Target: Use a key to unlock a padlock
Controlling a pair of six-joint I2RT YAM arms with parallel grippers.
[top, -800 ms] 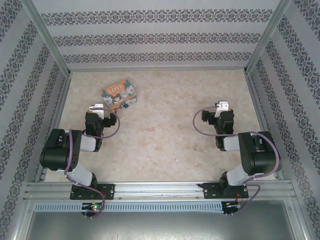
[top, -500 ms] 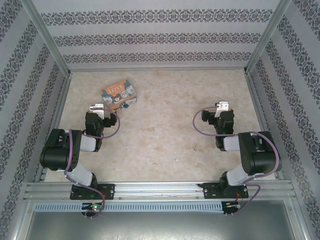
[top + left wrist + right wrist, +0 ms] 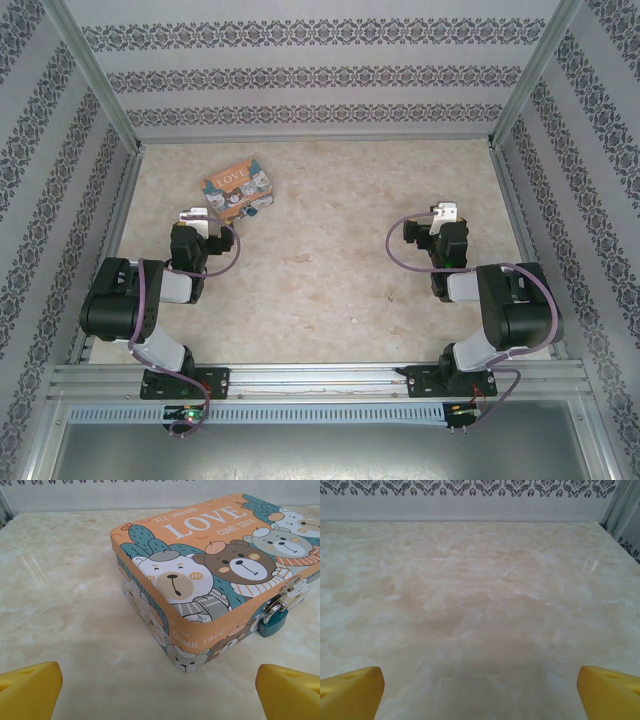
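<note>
Marbled desk [image 3: 470, 605] stretches beneath the right pincer [image 3: 480, 692], which is spread wide and holds nothing. The left pincer [image 3: 160, 692], equally wide and touching nothing, faces the box [image 3: 200, 570]. The padlock [image 3: 274, 622] hangs from the box's front clasp.

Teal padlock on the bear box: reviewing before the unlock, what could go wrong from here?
The small teal-bodied padlock hangs against the side of the orange bear-printed box, off to the right of the open left gripper; closing in may just shove the box. The open right gripper faces marbled table, far from the box.
</note>
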